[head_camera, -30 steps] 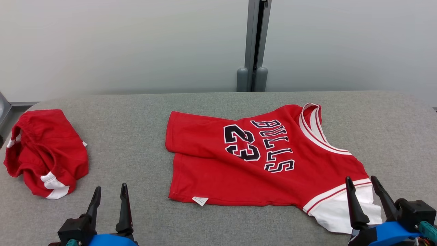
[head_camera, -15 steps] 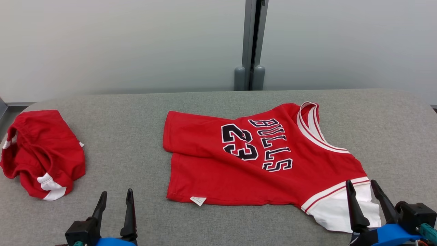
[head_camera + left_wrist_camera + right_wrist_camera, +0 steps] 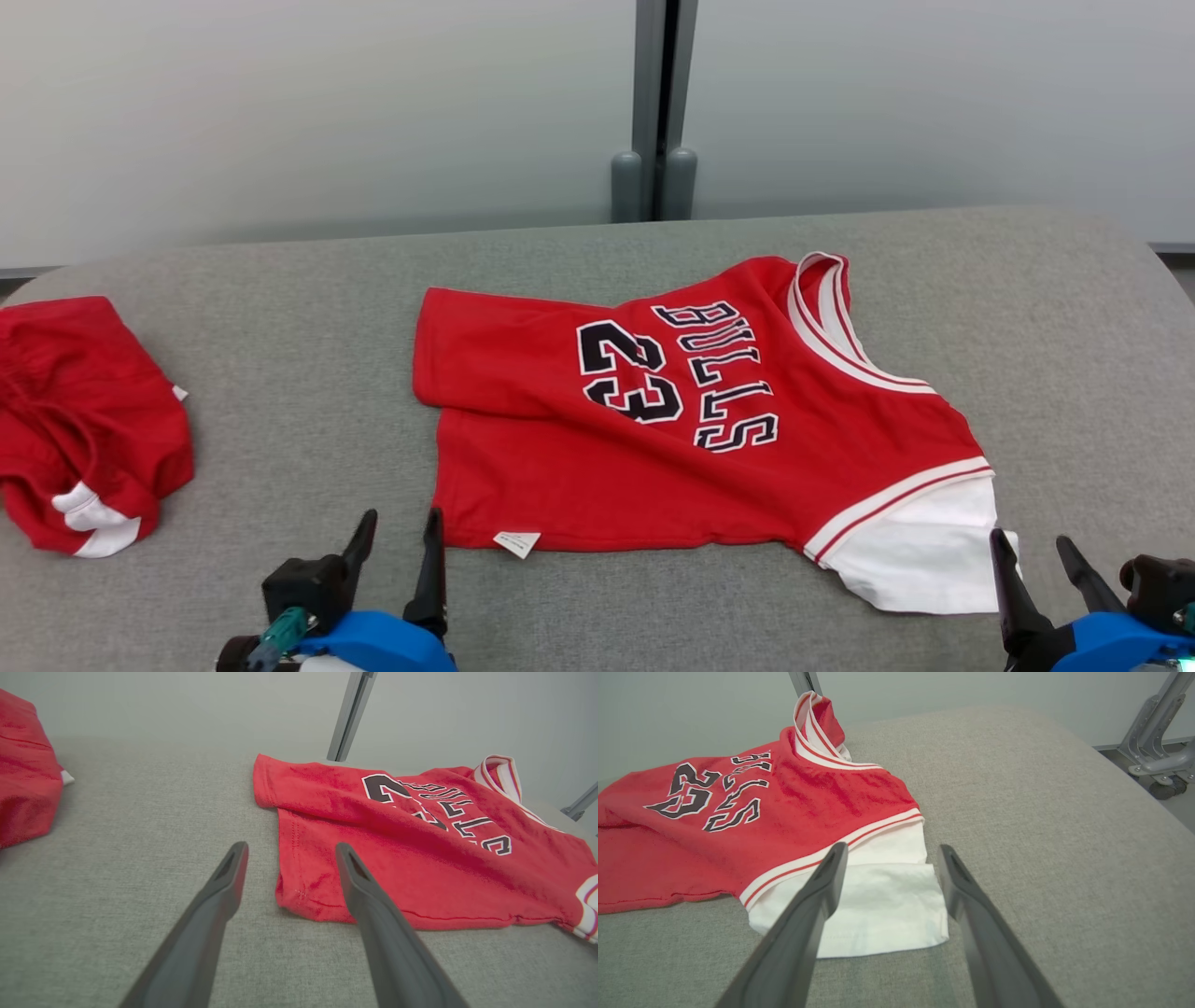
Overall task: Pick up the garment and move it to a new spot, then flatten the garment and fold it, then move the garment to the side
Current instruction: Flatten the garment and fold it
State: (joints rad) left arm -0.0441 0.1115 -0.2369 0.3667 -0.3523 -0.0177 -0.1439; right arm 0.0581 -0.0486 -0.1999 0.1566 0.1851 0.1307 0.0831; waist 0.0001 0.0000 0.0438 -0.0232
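The garment point(image 3: 653, 448) is a red jersey with a black "BULLS 23" print and a white sleeve, lying mostly flat on the grey table point(image 3: 299, 317), with its hem side partly folded over. My left gripper point(image 3: 403, 515) stands open just in front of the hem's near corner. In the left wrist view the garment point(image 3: 411, 868) has that corner lying between the fingers of my left gripper point(image 3: 290, 845). My right gripper point(image 3: 1030, 537) is open at the white sleeve's near right corner. The right wrist view has the garment point(image 3: 794, 807) with its sleeve between the spread fingers of my right gripper point(image 3: 893, 846).
A crumpled pair of red shorts point(image 3: 84, 420) with white trim lies at the table's far left, also in the left wrist view as red shorts point(image 3: 23, 765). A grey post point(image 3: 653, 103) stands behind the table. A metal frame on wheels point(image 3: 1153, 751) stands beyond the right edge.
The head camera has turned, shifting the whole picture left. My left gripper has moved right, close to the jersey's near hem corner. My right gripper sits lower, off the sleeve's edge.
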